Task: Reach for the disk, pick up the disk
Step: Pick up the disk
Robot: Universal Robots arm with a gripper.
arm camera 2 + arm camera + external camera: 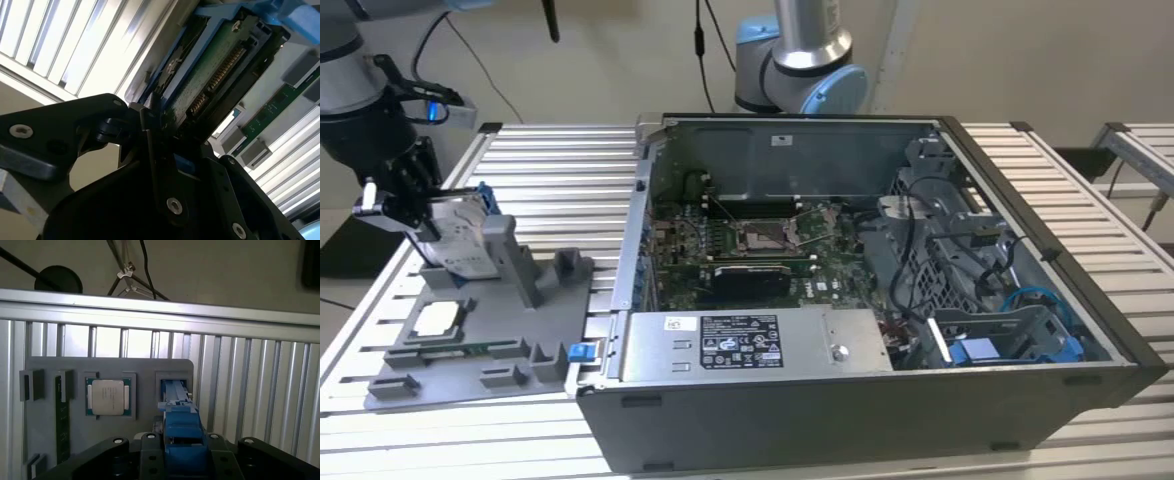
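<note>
Fingers (151,462) clenched on the blue-framed disk (458,236), upright at the grey fixture (520,330).

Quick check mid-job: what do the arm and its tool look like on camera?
The arm is silver-grey tubing with light blue joint caps and a black wrist section. The tool is black; in both wrist views it is built of angular plates pinned with round silver screws.

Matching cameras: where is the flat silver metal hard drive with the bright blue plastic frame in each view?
Exterior view: hard drive upright at the exterior view's left.
Second wrist view: hard drive, green circuit board showing.
First wrist view: hard drive, blue frame edge-on.
Shared landmark: grey plastic fixture tray.
</note>
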